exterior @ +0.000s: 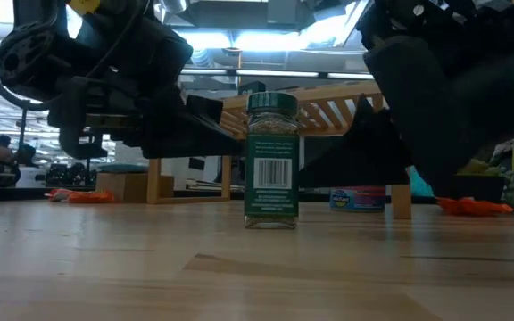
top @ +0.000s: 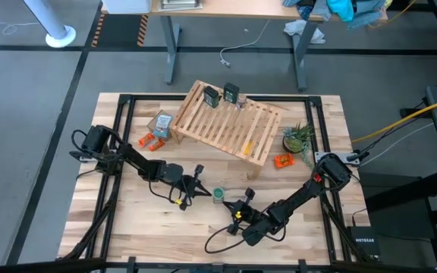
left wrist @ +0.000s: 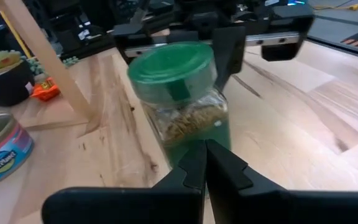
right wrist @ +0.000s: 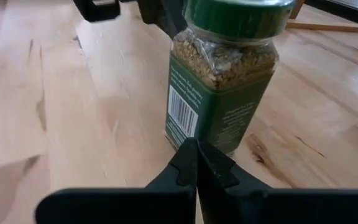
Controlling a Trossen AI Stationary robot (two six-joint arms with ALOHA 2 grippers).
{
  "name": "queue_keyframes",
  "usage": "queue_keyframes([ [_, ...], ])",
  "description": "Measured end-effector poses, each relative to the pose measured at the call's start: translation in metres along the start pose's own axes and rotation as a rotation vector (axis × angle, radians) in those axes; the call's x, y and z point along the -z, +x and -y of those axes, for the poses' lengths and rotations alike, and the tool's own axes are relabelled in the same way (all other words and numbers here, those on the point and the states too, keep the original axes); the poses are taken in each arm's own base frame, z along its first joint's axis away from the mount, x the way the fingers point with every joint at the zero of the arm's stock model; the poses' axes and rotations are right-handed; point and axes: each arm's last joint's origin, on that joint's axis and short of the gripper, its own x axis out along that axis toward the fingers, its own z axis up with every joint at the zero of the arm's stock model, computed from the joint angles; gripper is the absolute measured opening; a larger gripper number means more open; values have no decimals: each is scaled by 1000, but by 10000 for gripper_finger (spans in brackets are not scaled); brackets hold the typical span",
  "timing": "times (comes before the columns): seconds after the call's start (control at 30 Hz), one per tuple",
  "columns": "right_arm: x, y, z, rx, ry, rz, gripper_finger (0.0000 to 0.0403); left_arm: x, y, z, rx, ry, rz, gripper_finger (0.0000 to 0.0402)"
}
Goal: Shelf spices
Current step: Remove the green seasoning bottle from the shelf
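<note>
Flanking the upright green jar [top: 218,195]: clenched left end effector [top: 203,191], clenched right end effector [top: 237,205].

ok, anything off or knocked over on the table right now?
Nothing spilled or tipped. The green jar stands upright on the tabletop, lid on, between the shut left gripper and the shut right gripper, neither holding it. Two dark jars sit on the shelf.

Left claw [top: 202,189] closed, low over table; right claw [top: 237,206] closed, facing it, close by
</note>
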Motion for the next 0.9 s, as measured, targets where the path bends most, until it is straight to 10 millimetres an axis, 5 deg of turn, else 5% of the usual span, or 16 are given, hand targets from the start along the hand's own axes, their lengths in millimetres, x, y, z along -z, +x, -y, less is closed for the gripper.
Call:
queue_keyframes([
  [0.57,10,33,-5,-77,50,-23,0,1,0,-10,-32,16,1,1],
  [0.9,-10,18,-32,-91,-124,54,0,12,-1,-3,3,6,-128,1],
])
